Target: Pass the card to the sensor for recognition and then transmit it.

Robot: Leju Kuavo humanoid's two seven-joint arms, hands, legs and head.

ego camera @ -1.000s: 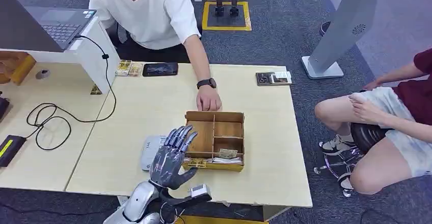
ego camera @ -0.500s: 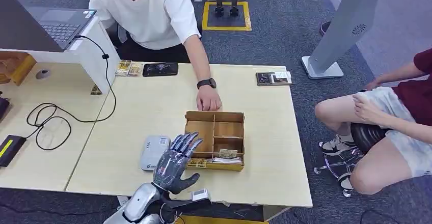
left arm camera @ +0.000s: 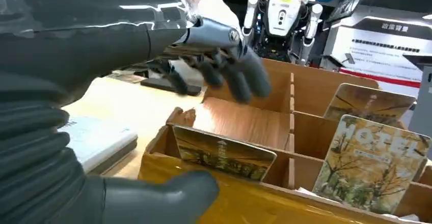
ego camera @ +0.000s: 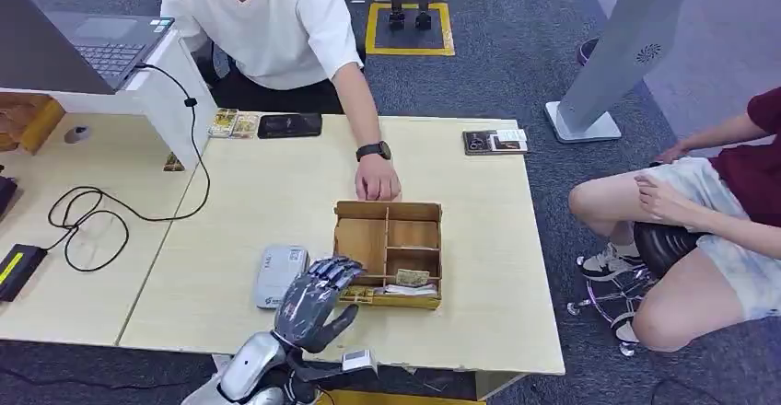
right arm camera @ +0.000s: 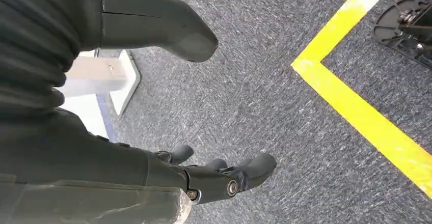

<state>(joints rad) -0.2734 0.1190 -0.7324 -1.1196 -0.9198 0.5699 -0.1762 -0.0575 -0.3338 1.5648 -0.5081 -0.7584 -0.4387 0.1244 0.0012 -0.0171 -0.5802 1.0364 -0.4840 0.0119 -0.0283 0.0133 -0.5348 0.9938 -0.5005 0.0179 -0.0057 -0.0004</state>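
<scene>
Early stage of the task: we see the left robot hand [ego camera: 316,296] poised over the near-left corner of the wooden tray [ego camera: 434,239] on the tabletop [ego camera: 267,193], fingers spread, thumb apart, holding nothing; no card [left arm camera: 223,152] is lifted and the grey sensor [ego camera: 279,274] just beside the tray is unused. Cards stand in the tray's near compartments; the far ones appear empty. The right robot hand [right arm camera: 214,175] hangs over the floor, loosely spread

Pale wooden table [ego camera: 276,193] stands on grey carpet [ego camera: 497,46] with yellow tape [right arm camera: 356,117].
</scene>
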